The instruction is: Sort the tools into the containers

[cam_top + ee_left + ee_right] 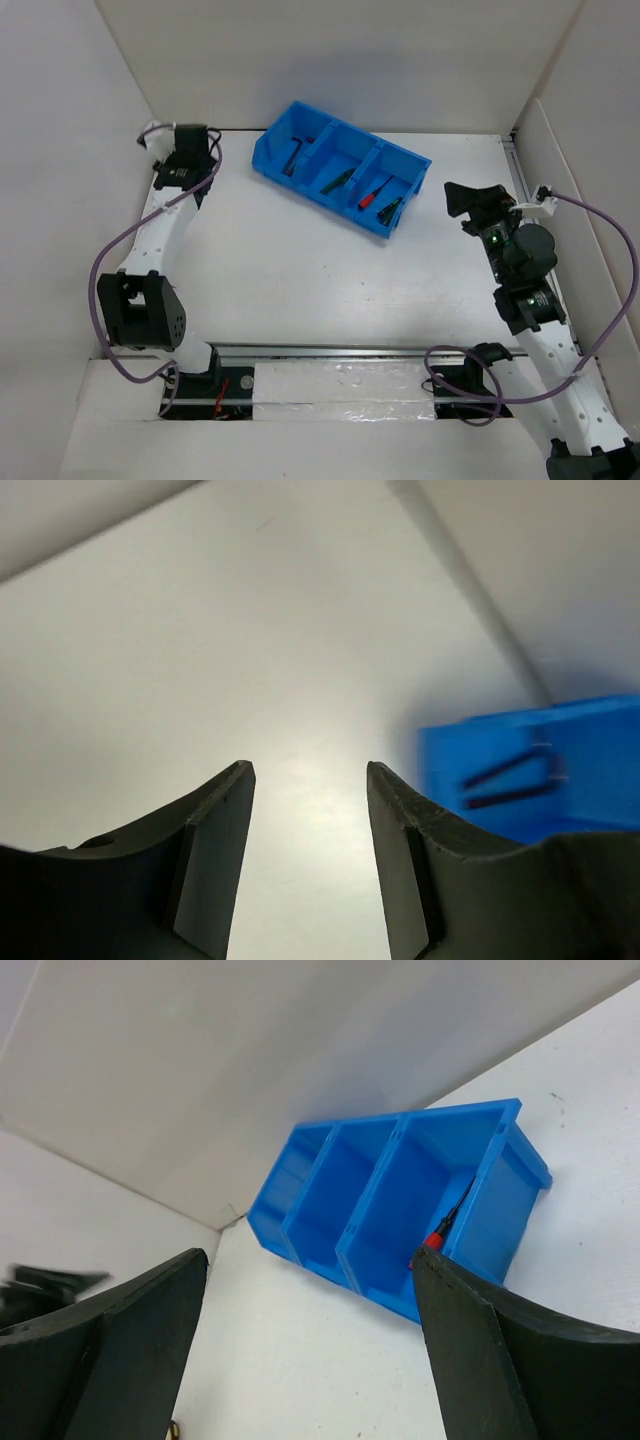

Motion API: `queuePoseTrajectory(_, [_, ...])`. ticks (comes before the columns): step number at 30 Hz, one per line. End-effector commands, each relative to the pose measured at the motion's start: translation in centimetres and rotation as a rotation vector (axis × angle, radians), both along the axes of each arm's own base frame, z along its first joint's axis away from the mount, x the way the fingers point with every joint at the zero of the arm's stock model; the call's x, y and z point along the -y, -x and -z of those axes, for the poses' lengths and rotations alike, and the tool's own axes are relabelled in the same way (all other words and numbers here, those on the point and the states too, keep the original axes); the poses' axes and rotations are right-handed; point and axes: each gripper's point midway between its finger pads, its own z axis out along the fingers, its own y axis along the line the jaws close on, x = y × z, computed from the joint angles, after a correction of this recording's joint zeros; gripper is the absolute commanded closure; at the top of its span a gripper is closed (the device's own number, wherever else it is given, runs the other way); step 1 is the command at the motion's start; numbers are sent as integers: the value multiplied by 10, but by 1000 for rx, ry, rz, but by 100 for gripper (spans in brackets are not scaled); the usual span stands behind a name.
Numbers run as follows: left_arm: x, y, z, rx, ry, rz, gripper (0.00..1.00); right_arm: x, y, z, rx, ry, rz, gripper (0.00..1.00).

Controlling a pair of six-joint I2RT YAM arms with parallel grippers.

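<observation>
Your tools look sorted: hex keys (298,152) in the left compartment of the blue bin (310,195), a green-handled tool (338,181) in the middle, the red screwdriver (372,196) in the right; the bin sits far-centre on the bench (300,290); left fingers (215,820) stand partly apart, right fingers (140,1330) wide, both empty; swing either arm carelessly past a bin end and you could shove or tip it, spilling tools.
</observation>
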Motion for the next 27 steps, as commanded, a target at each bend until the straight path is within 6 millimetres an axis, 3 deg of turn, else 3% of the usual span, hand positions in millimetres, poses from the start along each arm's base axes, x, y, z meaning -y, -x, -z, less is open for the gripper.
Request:
queuePoseTrajectory(1, [-54,44,84,-160,157,-241,54,5,16,-36,85,0,3,12])
queuePoseTrajectory(2, [-62,58,112,-195,207,-296,54,4,18,-36,88,-1,-6,12])
queuePoseTrajectory(5, [-82,79,139,-213,261,-393,54,-1,26,-43,117,-12,-39,12])
queuePoseTrajectory(7, [-95,91,144,-226,236,-471,53,-2,26,-44,117,-9,-47,12])
queuePoseTrajectory(13, [-105,114,157,-267,238,-628,49,-7,19,-35,102,-9,-64,12])
queuePoseTrajectory(15, [-112,115,158,-260,215,-664,47,-8,14,-33,92,-7,-66,12])
queuePoseTrajectory(16, [-118,115,159,-254,207,-682,35,-8,13,-31,85,-4,-66,12])
queuePoseTrajectory(17, [-124,115,164,-274,190,-677,32,-9,13,-31,83,-3,-67,12])
queuePoseTrajectory(18, [-128,107,167,-269,217,-655,32,-9,13,-31,83,-1,-70,12])
queuePoseTrajectory(20, [-150,110,182,-332,238,-680,32,-9,11,-29,83,-11,-67,12])
queuePoseTrajectory(27, [-160,107,206,-402,257,-679,35,-9,2,-25,67,-9,-57,12])
